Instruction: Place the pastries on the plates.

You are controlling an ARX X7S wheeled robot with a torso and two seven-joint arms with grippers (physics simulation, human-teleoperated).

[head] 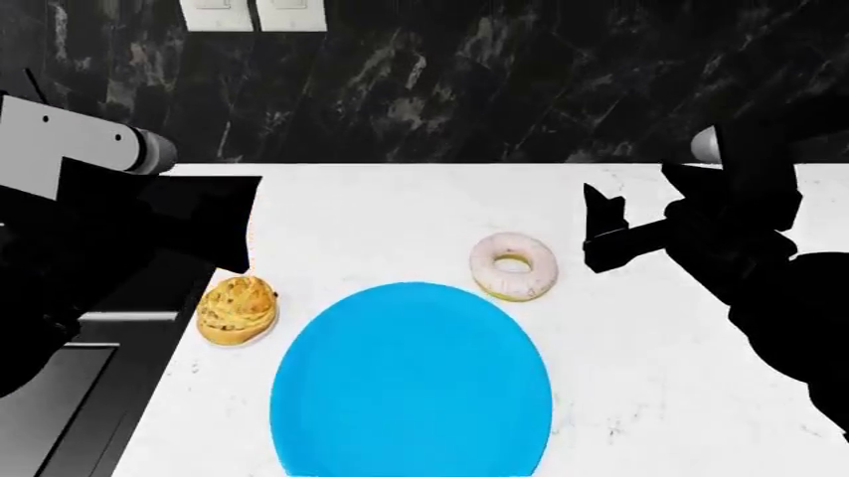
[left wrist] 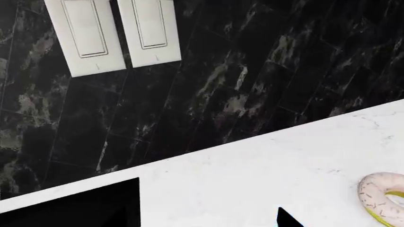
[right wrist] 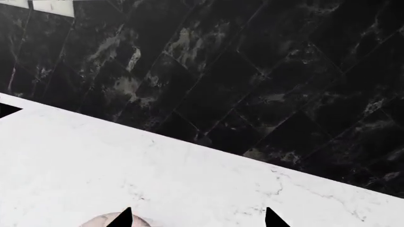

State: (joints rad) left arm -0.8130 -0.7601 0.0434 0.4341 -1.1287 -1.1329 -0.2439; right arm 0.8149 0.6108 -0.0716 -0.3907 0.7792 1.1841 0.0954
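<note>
Right tool (head: 603,231): black, raised above the white marble table (head: 637,338), holding nothing. In the right wrist view its two fingertips (right wrist: 124,218) stand well apart, so it is spread open, with bare table between them. The doughnut (head: 514,265), pale pink-white with sprinkles, lies flat on the table just beside this tool, on the side toward the robot's left; not touching it. One edge of the doughnut shows by one fingertip in the right wrist view.

Left tool (head: 219,224): a dark mass over the table's left edge, fingers not distinguishable in the head view; only one black tip shows in the left wrist view. Cannot tell how far open it is. Nothing seen in its grip.

Bun (head: 238,310): golden, lumpy, on the table directly below the left tool toward the robot, near the table edge.

Blue plate (head: 412,388): flat on the table between the two tools and nearer the robot, bare. Doughnut sits just off its far rim, bun just off its left rim; both apart from it.

Behind: black marble wall (head: 531,79) with two white switches (left wrist: 85,35).
</note>
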